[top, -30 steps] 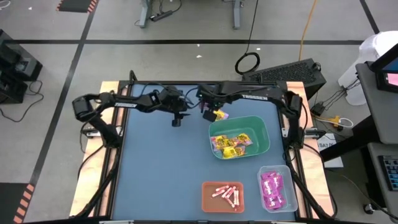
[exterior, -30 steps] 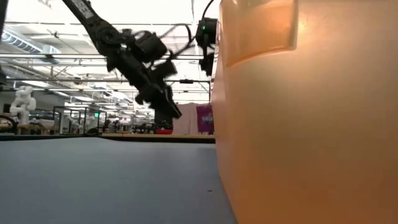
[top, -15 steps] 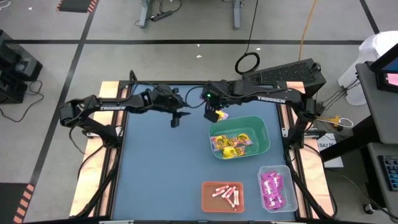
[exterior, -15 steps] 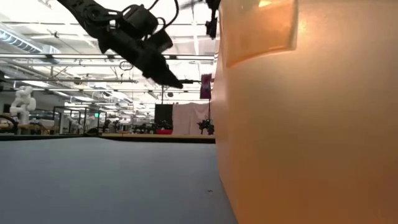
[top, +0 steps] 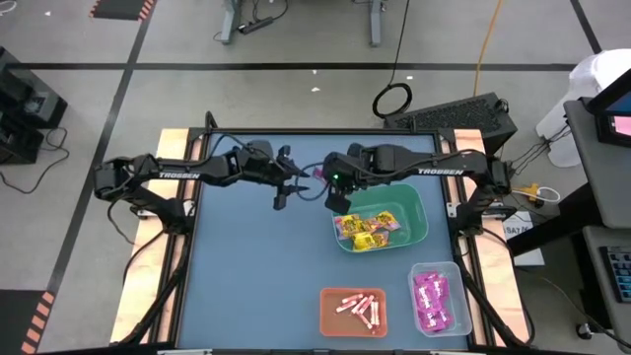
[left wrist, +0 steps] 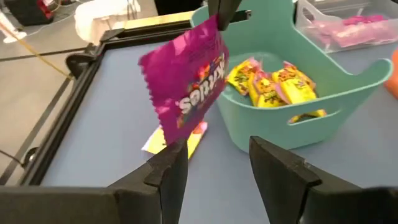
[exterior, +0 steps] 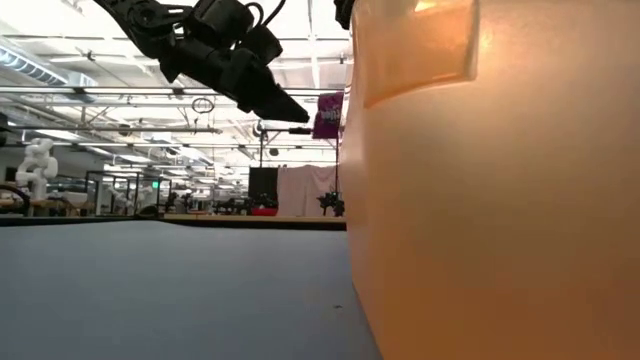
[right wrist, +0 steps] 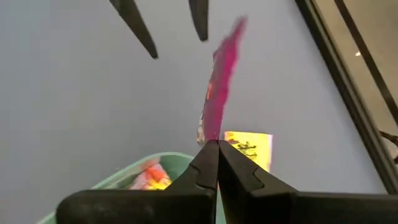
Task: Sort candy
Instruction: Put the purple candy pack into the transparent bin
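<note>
A magenta candy packet (left wrist: 186, 74) hangs in the air beside the green bin (left wrist: 348, 81), with my right gripper (right wrist: 214, 152) shut on it. From above the packet shows as a thin pink edge (top: 318, 173). My left gripper (left wrist: 214, 168) stands open just short of the packet's lower end, at about its height, and touches nothing. A yellow candy packet (right wrist: 249, 149) lies flat on the table under the magenta one. In the low view the packet (exterior: 328, 115) hangs high, next to the left fingertip (exterior: 295, 108). My right gripper pinches the magenta packet's upper corner (left wrist: 214, 28) between its two shut fingers, only at their free ends. The fingers slant down from above, from the table's right side. The packet hangs tilted below them, clear of the table and the green bin.
The green bin (top: 419, 212) holds yellow and mixed packets. An orange bin (top: 330, 311) with pink-white sticks and a clear bin (top: 454, 296) with magenta packets stand at the near right. The orange bin's wall (exterior: 480, 200) fills the low view's right half.
My right gripper has risen with the magenta packet, lifting it clear of the table; the yellow packet has stayed down. My left gripper has also risen and tipped closer to level, staying open beside the packet.
</note>
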Tool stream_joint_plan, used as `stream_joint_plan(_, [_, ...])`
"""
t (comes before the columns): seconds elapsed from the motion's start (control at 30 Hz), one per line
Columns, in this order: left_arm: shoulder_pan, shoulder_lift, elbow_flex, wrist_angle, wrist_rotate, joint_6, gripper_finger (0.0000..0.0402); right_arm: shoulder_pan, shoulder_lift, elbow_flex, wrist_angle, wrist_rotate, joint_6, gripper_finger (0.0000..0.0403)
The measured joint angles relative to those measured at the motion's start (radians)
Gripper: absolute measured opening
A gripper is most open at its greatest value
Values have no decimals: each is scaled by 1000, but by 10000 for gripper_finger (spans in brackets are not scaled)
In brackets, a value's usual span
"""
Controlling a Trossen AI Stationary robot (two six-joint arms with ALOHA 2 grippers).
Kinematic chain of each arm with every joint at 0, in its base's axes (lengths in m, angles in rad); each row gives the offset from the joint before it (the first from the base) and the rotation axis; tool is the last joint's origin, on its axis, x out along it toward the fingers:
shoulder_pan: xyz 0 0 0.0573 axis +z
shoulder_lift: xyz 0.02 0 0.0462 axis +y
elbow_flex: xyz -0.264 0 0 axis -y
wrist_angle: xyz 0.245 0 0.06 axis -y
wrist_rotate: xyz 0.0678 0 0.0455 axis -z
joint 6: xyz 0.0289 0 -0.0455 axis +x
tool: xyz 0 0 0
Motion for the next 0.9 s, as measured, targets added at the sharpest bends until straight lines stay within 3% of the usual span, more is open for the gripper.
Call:
stream_joint_plan(0.3, [-82,47,0,50,-8,0,176,79,0,0,1,29,72,0])
stream_joint_plan(0.53, [-119,26,-1,-93,-65,-16,176,114,1,0,-1,29,110,0])
stream_joint_plan(0.63, [-133,22,-1,-88,-132,-59,176,117,1,0,-1,29,112,0])
stream_joint_plan(0.9, [-168,24,0,-43,-141,-78,176,129,1,0,1,27,122,0])
